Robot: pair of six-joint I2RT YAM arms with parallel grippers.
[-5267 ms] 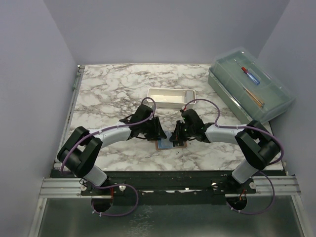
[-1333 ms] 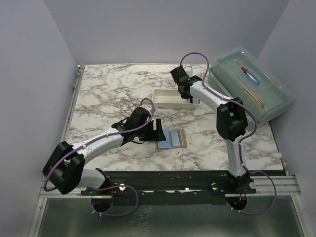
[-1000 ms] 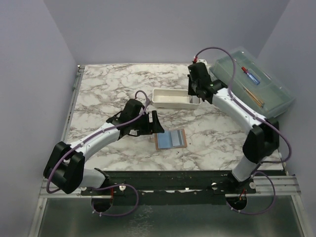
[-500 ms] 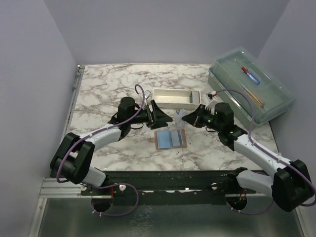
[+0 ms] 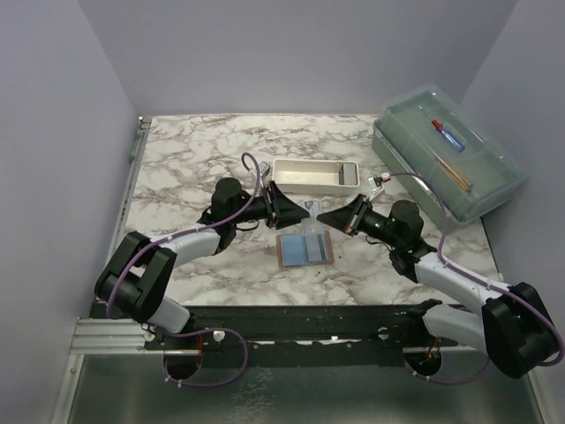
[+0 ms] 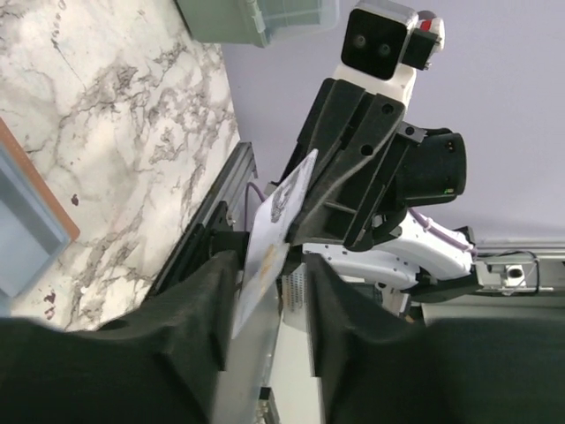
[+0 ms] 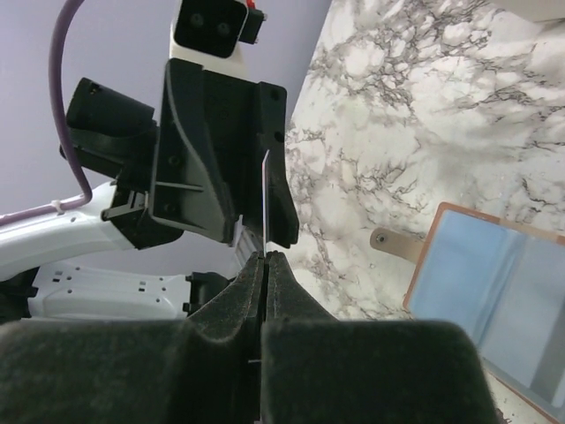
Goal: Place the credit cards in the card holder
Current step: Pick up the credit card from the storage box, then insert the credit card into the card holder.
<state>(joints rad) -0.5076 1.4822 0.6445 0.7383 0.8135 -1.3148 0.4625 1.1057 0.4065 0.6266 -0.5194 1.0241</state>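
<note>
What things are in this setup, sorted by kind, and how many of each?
Grippers: 2, left gripper and right gripper
Credit card: 1, between the grippers
Card holder: 1, lying open
White tray: 1
Clear lidded box: 1
Total: 6

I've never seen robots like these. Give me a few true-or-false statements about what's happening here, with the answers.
1. The card holder lies open on the table. True.
2. The right gripper pinches a credit card. True.
3. The credit card is tucked inside the card holder. False: it is held in the air between the two grippers.
4. The clear box has its lid off. False: the lid is on.
5. The left gripper is parked far from the right gripper. False: they face each other closely, the left's fingers apart around the card.
</note>
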